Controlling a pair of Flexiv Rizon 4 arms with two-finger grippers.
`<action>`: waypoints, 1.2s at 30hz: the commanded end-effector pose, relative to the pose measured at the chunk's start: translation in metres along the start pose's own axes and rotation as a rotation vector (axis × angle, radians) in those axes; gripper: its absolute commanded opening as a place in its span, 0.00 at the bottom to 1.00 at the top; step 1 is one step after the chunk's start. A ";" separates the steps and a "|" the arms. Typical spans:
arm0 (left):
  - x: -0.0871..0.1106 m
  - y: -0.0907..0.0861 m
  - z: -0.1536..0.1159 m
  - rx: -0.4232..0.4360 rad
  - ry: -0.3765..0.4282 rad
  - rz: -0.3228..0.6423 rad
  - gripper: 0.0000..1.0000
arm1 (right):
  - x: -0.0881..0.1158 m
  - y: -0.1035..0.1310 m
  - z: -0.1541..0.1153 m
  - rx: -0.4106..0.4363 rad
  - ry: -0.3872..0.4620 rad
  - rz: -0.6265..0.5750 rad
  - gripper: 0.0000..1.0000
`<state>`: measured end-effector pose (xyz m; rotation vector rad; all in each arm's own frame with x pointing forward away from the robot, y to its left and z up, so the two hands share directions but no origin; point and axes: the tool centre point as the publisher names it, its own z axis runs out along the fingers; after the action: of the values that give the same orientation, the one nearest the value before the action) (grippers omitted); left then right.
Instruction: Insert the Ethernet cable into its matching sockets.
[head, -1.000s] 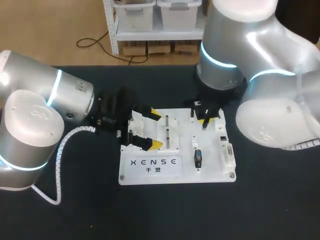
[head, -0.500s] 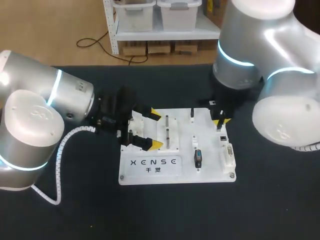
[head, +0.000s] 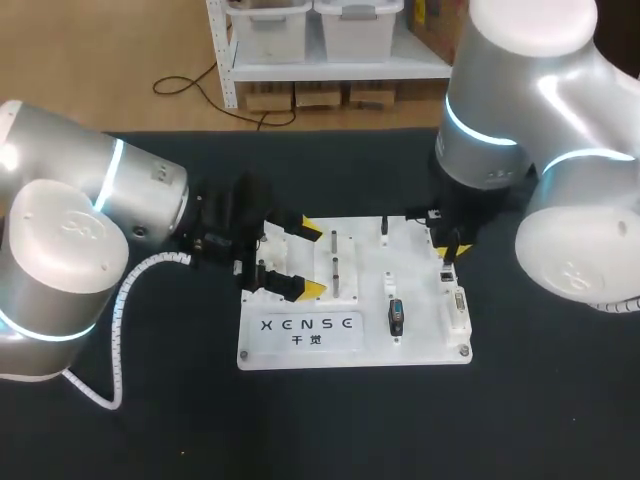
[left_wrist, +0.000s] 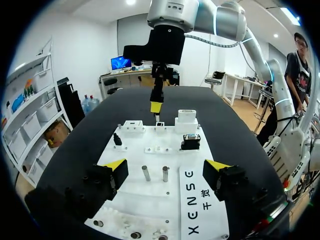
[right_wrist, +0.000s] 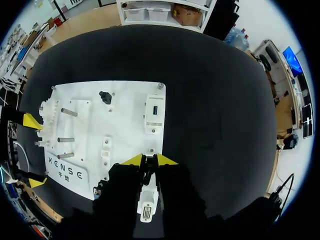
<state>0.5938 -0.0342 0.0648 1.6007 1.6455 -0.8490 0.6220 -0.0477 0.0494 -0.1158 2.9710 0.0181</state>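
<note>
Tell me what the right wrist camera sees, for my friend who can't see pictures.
My right gripper, its yellow tips close together, hangs at the edge of a white board on a black table. The board holds three metal pins, a small black part and a white block with a slot.

Left fingers (head: 312, 290) flank board's (head: 362, 292) left edge; right fingers (head: 443, 251) over its right edge.

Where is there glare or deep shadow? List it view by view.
Head view: light glares off the right arm and the left arm. Left wrist view: the white board is brightly lit, the left gripper dark against it. Right wrist view: the right gripper is shadowed around the pale plug.
</note>
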 end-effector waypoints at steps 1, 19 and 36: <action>0.002 0.000 0.000 -0.001 -0.006 0.003 1.00 | 0.001 0.001 0.004 0.004 -0.003 0.003 0.00; 0.002 0.000 0.000 -0.001 -0.006 0.003 1.00 | 0.001 -0.002 0.016 0.016 0.009 0.012 0.00; 0.002 0.000 0.000 -0.001 -0.006 0.003 1.00 | 0.000 -0.001 0.010 0.011 0.007 0.002 0.00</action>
<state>0.5938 -0.0342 0.0648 1.6007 1.6456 -0.8490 0.6244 -0.0481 0.0389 -0.1132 2.9794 0.0004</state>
